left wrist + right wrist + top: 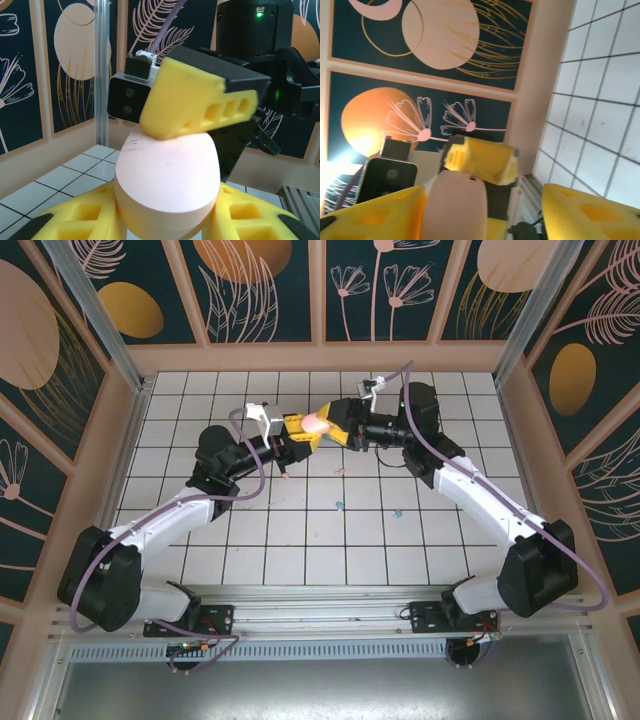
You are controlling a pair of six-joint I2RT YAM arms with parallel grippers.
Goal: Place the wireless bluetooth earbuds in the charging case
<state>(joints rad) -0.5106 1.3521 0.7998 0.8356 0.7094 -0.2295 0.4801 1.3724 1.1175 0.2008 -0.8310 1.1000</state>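
earbuds (340, 506): teal specks loose on the tiles, closer to my bases than either gripper. Way too tiny to read a long axis, but I can pick out the pink ones.
left gripper (299, 436): closed on the case, with both yellow fingers (75, 222) hugging its sides.
case (318, 421): pink oval, up in the air between my two grippers. Looks shut to me.
right gripper (342, 426): part open. One finger (195, 100) sits on top of the case, the other stands off it with a gap, so it's touching, not gripping.
key relation: the earbuds sit at roughly 5 to 6 o'clock from the case, down on the tiles and well apart from it.
nearer arm: right, I'd say, and it's the free one.
my guess: the lid has to open before anything goes in.
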